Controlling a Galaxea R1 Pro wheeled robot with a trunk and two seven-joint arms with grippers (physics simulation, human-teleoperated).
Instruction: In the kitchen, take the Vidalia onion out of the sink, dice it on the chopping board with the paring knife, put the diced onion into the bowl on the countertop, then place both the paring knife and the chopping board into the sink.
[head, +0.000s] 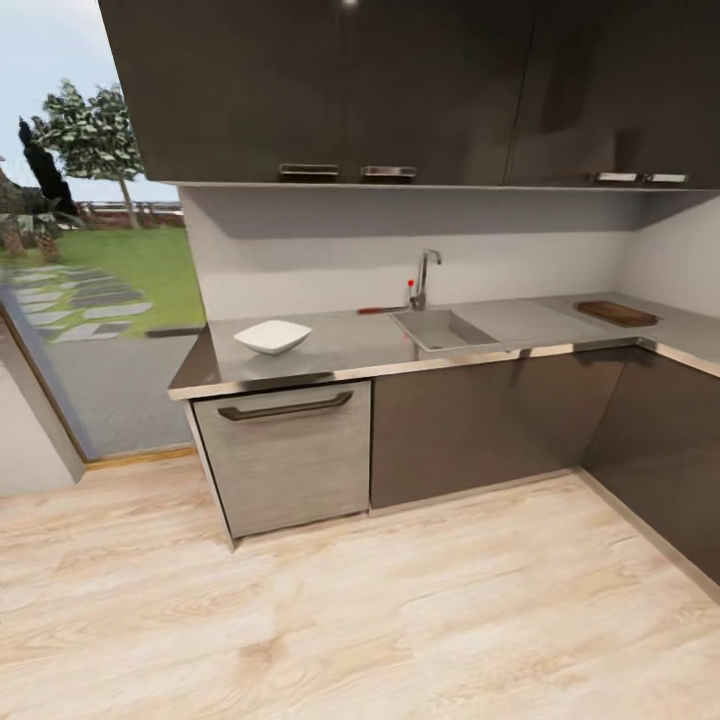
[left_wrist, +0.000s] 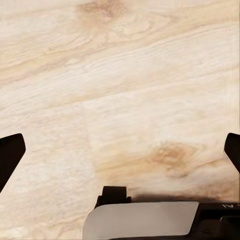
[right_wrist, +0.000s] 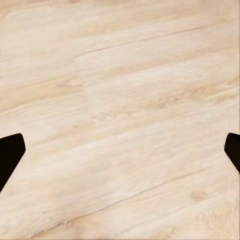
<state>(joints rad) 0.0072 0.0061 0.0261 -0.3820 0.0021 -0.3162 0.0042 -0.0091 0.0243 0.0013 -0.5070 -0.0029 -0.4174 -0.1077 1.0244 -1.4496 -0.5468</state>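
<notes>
Across the pale wood floor stands the dark grey countertop (head: 350, 345). A white square bowl (head: 272, 336) rests on its left part. The steel sink (head: 445, 329) lies in the middle, with a curved chrome faucet (head: 424, 277) behind it. The paring knife (head: 380, 310), with a reddish handle, lies left of the faucet. The wooden chopping board (head: 616, 313) sits at the far right of the counter. The Vidalia onion is hidden from here. My left gripper (left_wrist: 120, 150) and right gripper (right_wrist: 120, 150) are both open over bare floor, with nothing between the fingers.
Glossy black upper cabinets (head: 400, 90) hang over the counter. A steel dishwasher front (head: 285, 455) sits under the bowl, and grey-brown lower cabinets (head: 480, 420) run right and turn a corner. A glass opening (head: 90, 280) on the left gives onto a garden. Wood floor (head: 350, 620) lies between me and the counter.
</notes>
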